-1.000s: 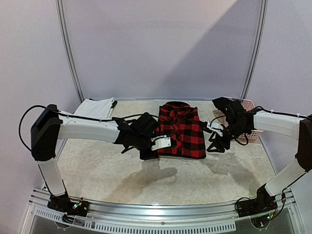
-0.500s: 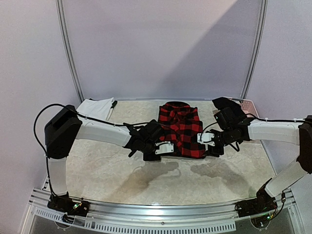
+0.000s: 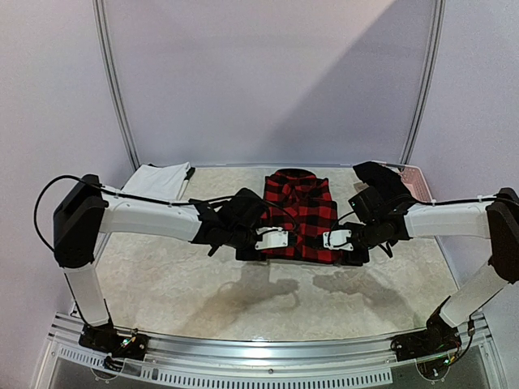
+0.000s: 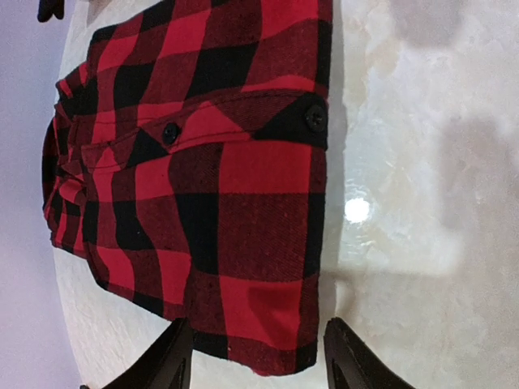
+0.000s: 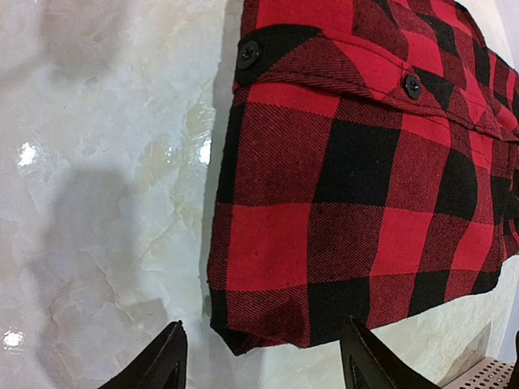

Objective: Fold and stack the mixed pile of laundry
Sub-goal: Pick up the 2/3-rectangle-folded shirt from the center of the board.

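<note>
Between the spread fingers of my left pincer (image 4: pixel 259 369) lies the near left corner of the checked flannel shirt (image 4: pixel 219 186). Nothing is gripped; the tips stand apart either side of the hem. My right pincer (image 5: pixel 266 361) is equally released and frames the near right corner.

That is the change: a second ago the right pincer hung higher, close by the shirt's right edge. Now both are at the hem, one per corner. The shirt itself has not shifted on the counter (image 3: pixel 203 292). It lies flat, already narrowed to a rectangle, with its collar at the far end beyond both pincers.

To me that means the next fold, hem toward collar, is set up but not begun. Far beyond and left of my left pincer lies the white cloth (image 3: pixel 158 178), folded.
</note>
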